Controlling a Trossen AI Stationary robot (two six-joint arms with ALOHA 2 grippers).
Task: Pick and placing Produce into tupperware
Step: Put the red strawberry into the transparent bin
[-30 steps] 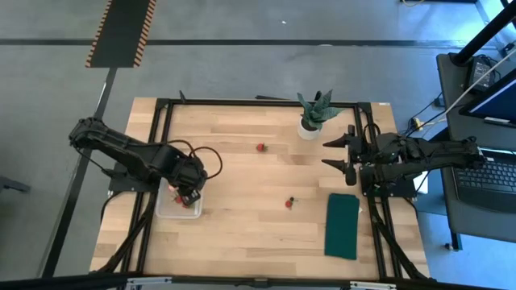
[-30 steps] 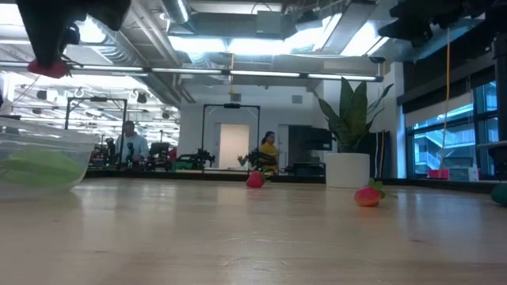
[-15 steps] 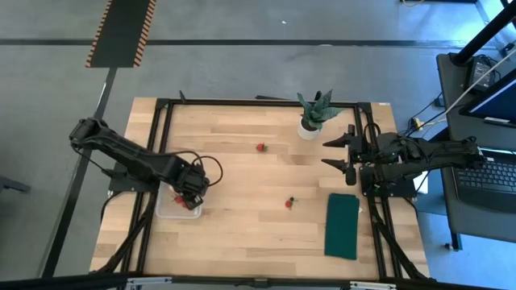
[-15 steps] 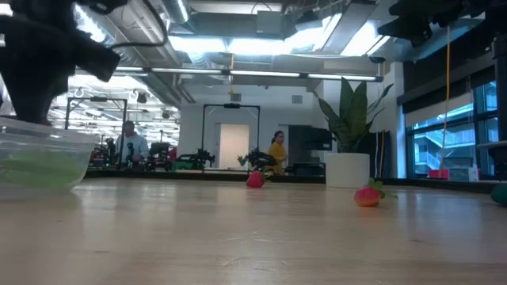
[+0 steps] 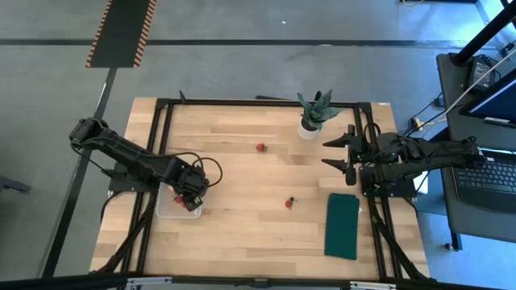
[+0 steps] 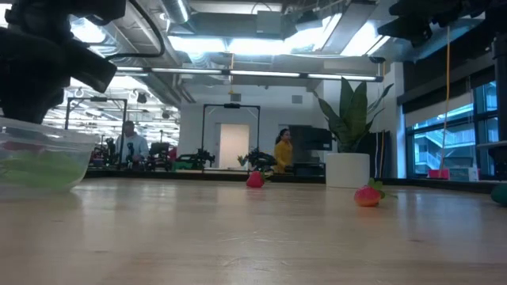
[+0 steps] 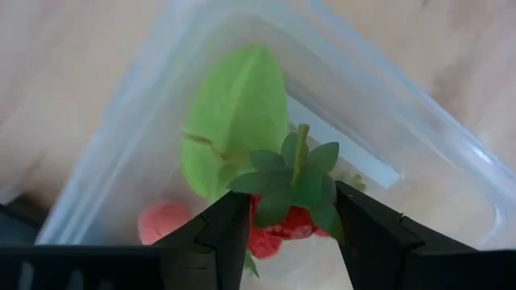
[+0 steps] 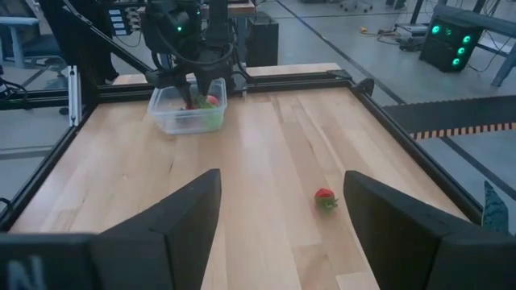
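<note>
The left gripper (image 7: 292, 221) has its dark fingers (image 7: 219, 234) closed on a small red strawberry with a green leafy top (image 7: 289, 211), held low inside the shallow clear plastic tupperware (image 7: 419, 153) so that it can drop in beside the light green leafy piece (image 7: 234, 121) and another red piece (image 7: 161, 221) lying there. On the bare wooden table (image 5: 242, 161), two more strawberries wait, one near mid-table (image 5: 288, 203) and one toward the potted plant (image 5: 260, 147). The right gripper (image 5: 343, 153) hovers at the table's right edge, fingers spread wide and empty.

The high view looks straight down on the whole bench (image 5: 242, 161). The low view sits at bench height, facing the room. The left wrist view hangs close over the tupperware (image 7: 419, 145); the right wrist view sees it from across the bench.
</note>
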